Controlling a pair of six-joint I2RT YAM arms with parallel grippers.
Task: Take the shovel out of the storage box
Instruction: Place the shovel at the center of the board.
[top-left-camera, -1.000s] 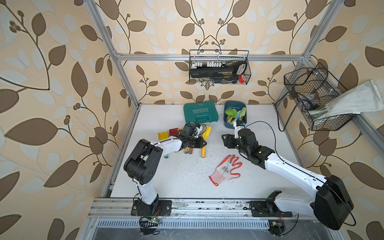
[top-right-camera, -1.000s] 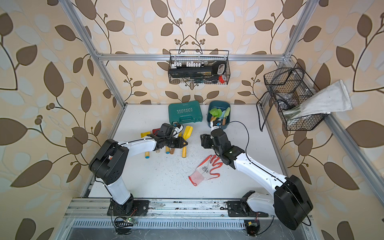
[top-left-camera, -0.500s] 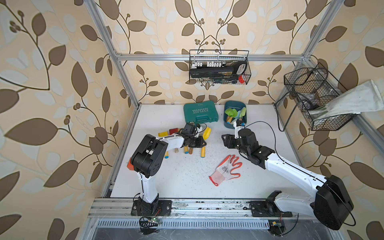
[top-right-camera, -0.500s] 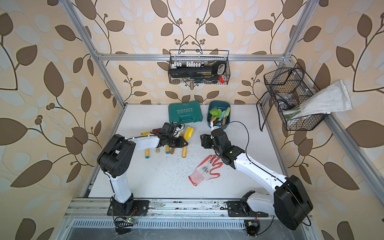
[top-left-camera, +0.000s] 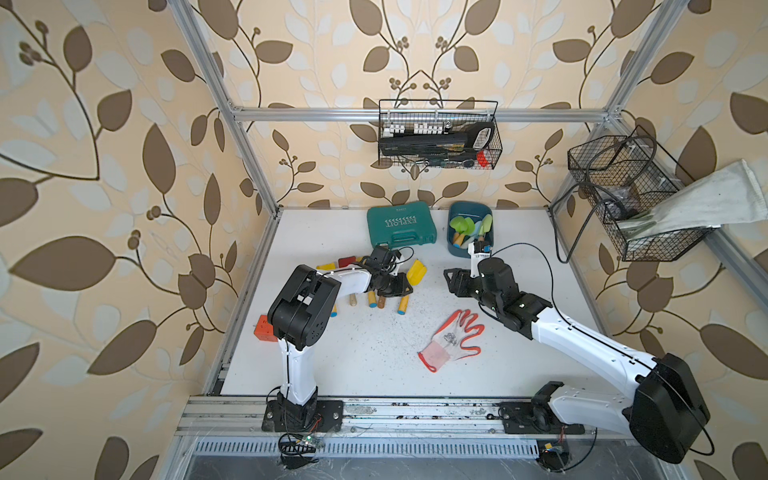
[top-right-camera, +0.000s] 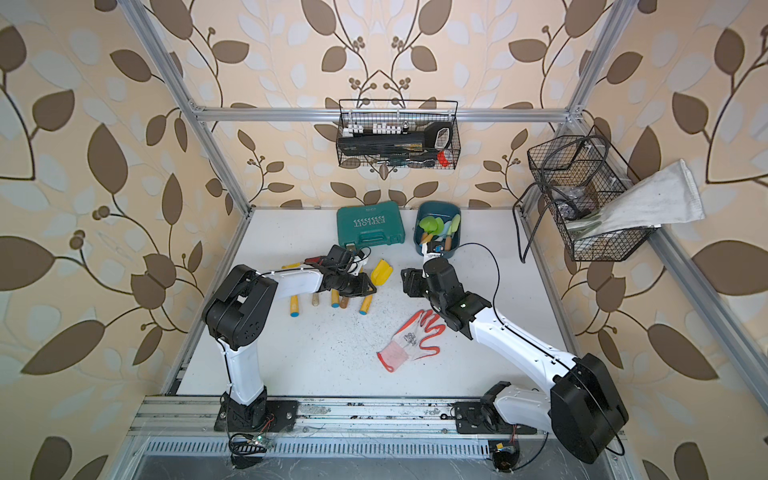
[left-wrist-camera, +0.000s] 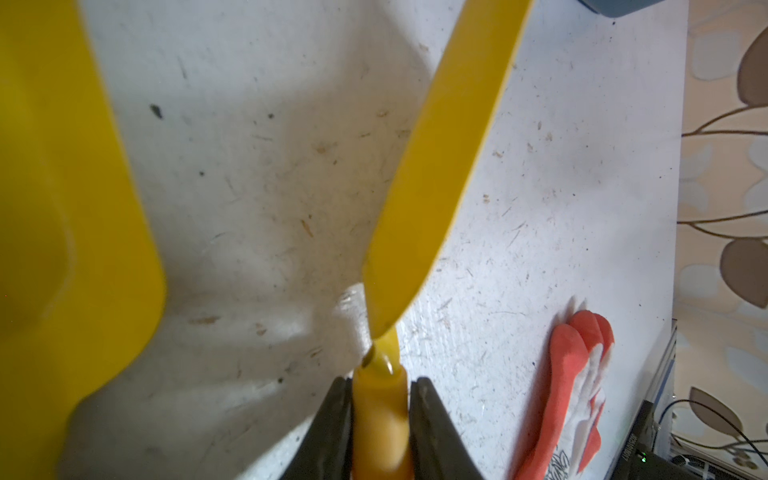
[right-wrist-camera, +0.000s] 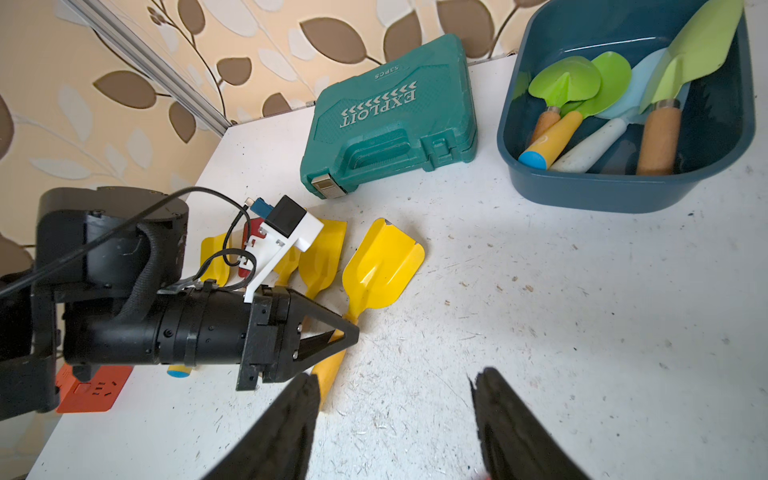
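The left arm has swung round — the left gripper still pinches the yellow shovel between its fingers — already out of the storage box

One storage box; one case; one glove; two baskets

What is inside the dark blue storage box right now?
Four hand shovels lie in the storage box: three lime-bladed, one pale blue with a white handle. They overlap, so parts of the blades and the floor beneath are covered.
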